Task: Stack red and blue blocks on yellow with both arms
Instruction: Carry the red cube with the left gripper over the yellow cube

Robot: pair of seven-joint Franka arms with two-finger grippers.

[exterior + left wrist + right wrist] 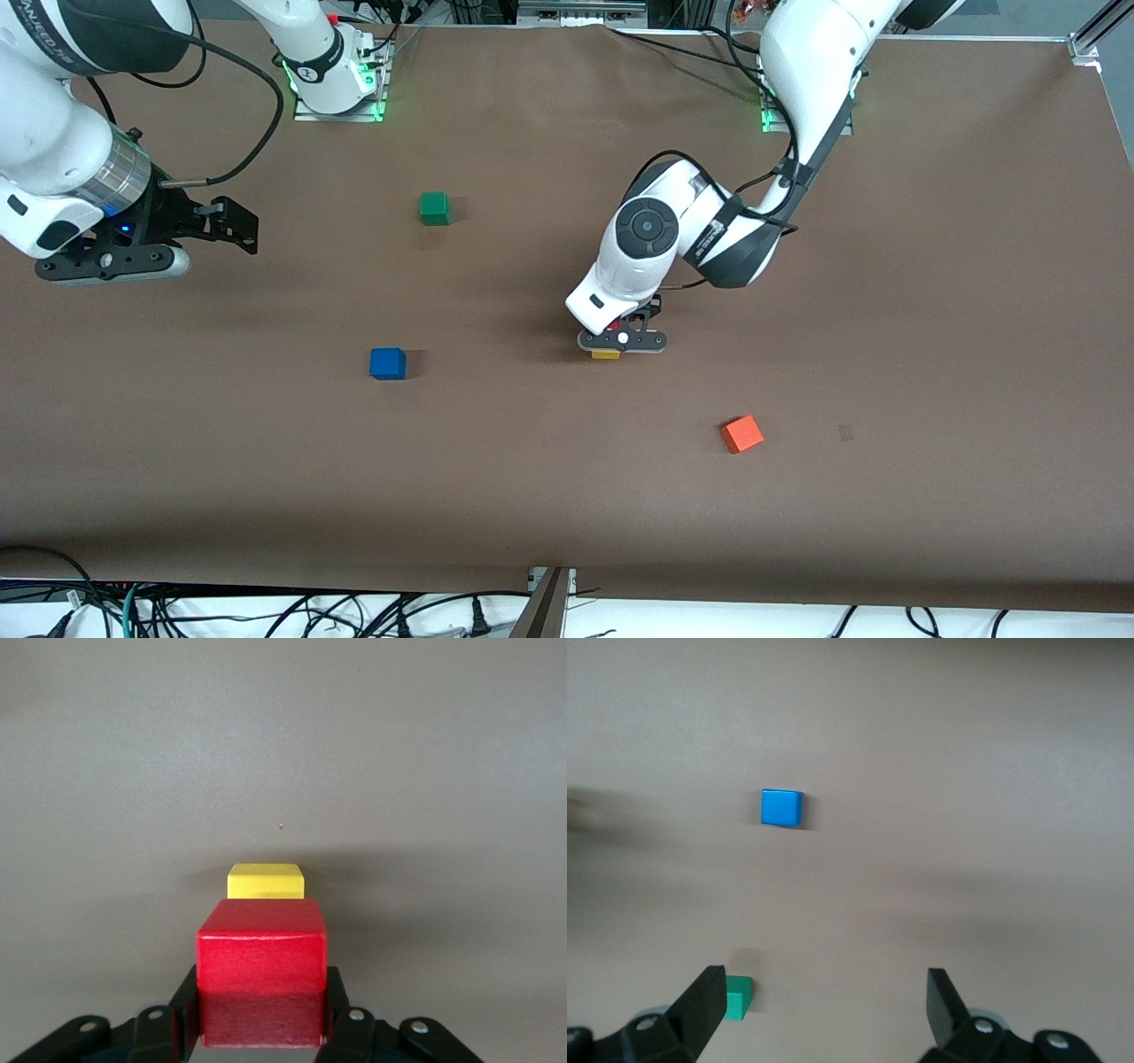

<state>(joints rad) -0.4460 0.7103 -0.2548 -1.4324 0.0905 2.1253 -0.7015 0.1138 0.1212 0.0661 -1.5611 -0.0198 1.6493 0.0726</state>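
My left gripper [622, 340] is shut on the crimson red cube [261, 970], which sits between its fingers [182, 1010]. It holds the cube low over the yellow cube [605, 354] in the middle of the table. In the left wrist view the yellow cube [265, 881] shows just past the red one; I cannot tell whether they touch. The blue cube [387, 363] lies alone on the table, toward the right arm's end, and shows in the right wrist view [781, 807]. My right gripper [237, 227] is open and empty [824, 1001], up in the air at the right arm's end.
A green cube [434, 208] lies farther from the front camera than the blue one; it shows beside a right fingertip [739, 997]. An orange-red cube [741, 434] lies nearer to the front camera, toward the left arm's end. Cables hang past the table's front edge.
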